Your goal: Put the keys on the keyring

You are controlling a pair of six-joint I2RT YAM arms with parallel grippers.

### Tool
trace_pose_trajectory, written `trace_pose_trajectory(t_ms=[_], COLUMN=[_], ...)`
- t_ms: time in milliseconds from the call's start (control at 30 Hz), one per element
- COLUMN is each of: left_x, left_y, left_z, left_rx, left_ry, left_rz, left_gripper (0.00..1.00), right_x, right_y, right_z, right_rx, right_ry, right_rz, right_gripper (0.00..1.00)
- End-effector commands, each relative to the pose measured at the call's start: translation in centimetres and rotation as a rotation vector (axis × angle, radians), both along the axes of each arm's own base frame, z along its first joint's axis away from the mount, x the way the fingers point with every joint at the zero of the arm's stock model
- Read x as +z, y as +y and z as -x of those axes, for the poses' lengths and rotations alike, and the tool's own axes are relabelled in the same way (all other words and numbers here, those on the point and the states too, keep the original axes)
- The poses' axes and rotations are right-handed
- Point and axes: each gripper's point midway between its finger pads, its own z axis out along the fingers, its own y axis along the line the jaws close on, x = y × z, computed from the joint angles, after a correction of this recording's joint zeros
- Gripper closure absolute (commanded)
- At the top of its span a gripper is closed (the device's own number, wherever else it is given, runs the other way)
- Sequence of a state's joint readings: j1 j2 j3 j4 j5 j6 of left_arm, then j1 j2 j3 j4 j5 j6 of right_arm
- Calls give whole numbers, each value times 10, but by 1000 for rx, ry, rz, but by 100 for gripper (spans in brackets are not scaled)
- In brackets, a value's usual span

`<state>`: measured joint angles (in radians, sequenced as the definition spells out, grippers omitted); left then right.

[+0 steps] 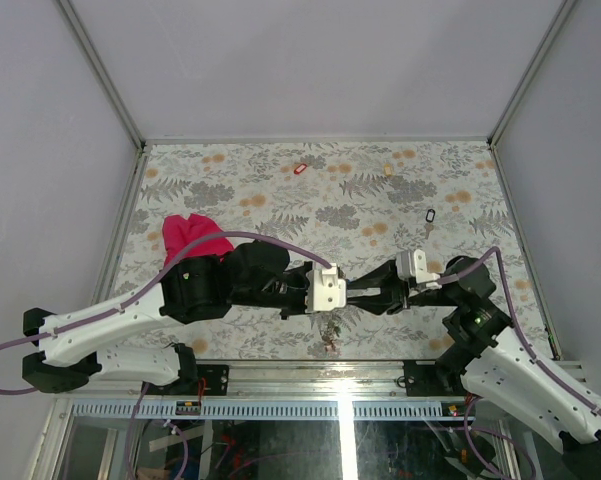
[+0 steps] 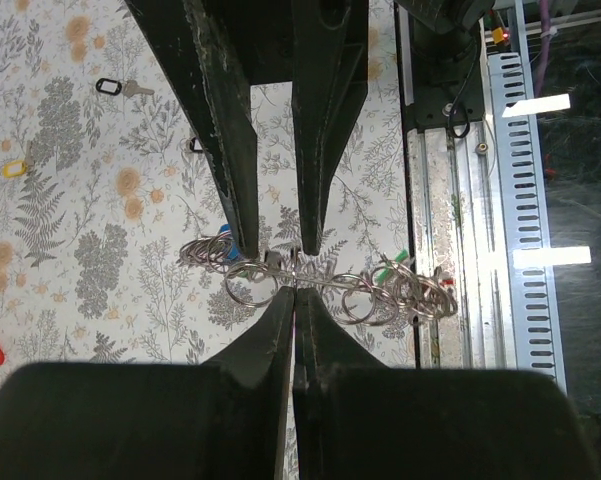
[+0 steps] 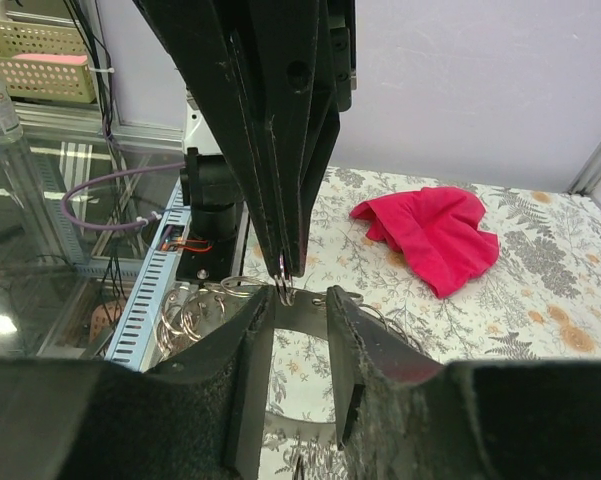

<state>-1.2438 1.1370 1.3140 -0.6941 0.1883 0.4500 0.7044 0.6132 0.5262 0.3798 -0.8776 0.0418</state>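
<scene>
Hanging over the counter's (image 1: 280, 190) near edge, mid-width, the keyring (image 2: 325, 283) carries bunched keys (image 2: 410, 290). Left jaws fully closed, pinching its wire. Right jaws partly open, tips at the ring, nothing visibly clamped. Magenta cloth (image 3: 430, 230) toward left edge.

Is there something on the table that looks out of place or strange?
Yes. Three keys lie loose and scattered, far from the keyring that the left gripper holds: a red-tagged key, a yellow-tagged key and a black-tagged key. A magenta cloth lies crumpled at the left.
</scene>
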Motion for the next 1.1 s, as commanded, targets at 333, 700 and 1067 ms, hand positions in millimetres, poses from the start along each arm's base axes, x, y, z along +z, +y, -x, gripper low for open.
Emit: trace_pose_trajectory(t_ms=[333,700,1067], left_x=[33,36,71], left_y=[-8,-8,11], left_z=[-8,-8,-5], left_rx=[36,50,131], left_ry=[-37,-29,5], left_rz=[107,127,386], left_gripper=[100,100,64], right_x=[16,15,51], right_y=[8,14,-6], right_z=[0,-3,-2], right_rx=[27,24,-85], right_ry=[-46,-55,-210], right_rz=[-35,-35,-181], right_gripper=[74,100,99])
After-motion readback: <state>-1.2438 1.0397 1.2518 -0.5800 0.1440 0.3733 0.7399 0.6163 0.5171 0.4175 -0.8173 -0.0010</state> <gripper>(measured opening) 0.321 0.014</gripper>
